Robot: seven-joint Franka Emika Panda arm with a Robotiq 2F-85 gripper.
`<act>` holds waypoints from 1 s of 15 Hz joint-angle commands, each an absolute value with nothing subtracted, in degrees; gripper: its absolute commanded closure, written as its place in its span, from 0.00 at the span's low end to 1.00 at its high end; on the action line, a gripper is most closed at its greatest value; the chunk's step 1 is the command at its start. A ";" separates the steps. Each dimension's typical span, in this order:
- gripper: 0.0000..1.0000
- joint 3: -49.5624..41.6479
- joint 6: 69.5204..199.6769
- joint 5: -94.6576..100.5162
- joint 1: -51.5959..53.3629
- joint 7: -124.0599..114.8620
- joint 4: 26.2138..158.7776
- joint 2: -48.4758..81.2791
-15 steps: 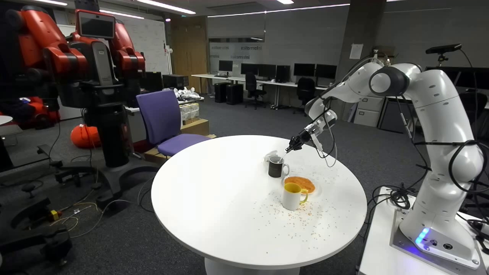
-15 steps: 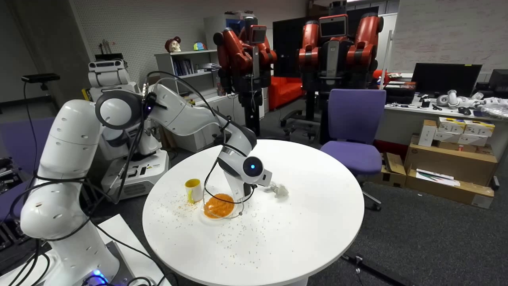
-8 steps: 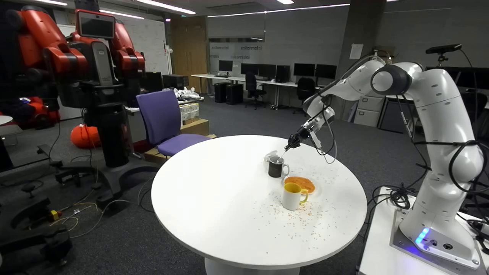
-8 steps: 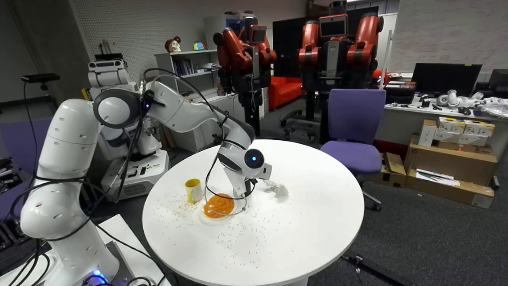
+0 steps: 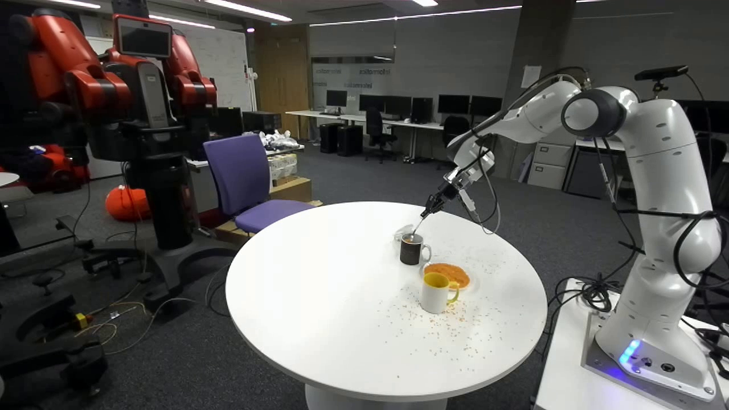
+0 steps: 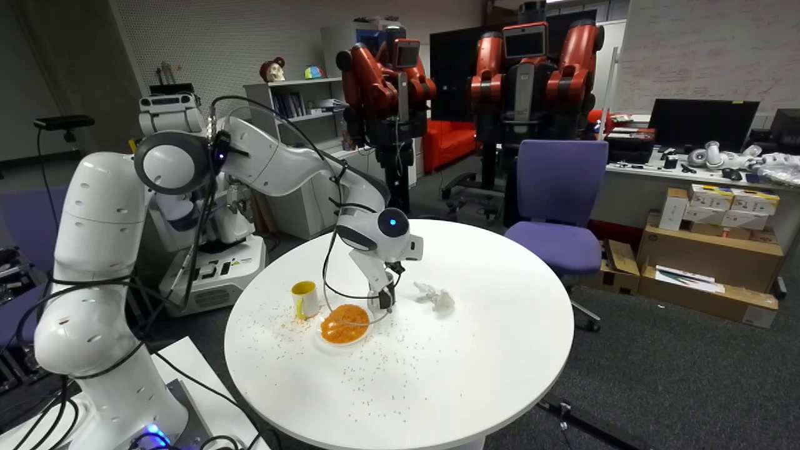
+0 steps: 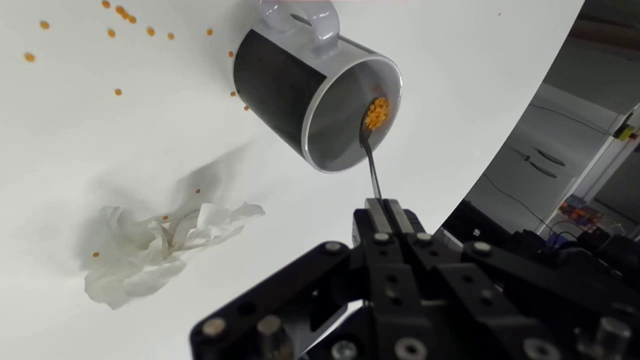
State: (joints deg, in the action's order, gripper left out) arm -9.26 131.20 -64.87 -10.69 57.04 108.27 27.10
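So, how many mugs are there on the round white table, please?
2. The dark mug stands near the tool, which holds a spoon at the mug's mouth. The white mug with a yellow inside stands beside the plate of orange grains. No other mug seems hidden.

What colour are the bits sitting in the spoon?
Orange. The bits in the spoon show best in the wrist view.

Round white table (image 5: 319,296) – dark mug (image 7: 280,85), yellow-lined mug (image 5: 434,297), plate (image 6: 342,349) of orange grains (image 6: 344,324), crumpled tissue (image 7: 145,255), scattered grains (image 7: 118,92)
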 commanded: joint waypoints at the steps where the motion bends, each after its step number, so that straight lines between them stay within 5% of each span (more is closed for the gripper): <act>1: 0.99 -8.22 136.55 -61.36 -9.65 56.27 111.34 23.19; 15: 0.99 -3.24 148.30 -44.64 -8.49 54.19 117.80 18.33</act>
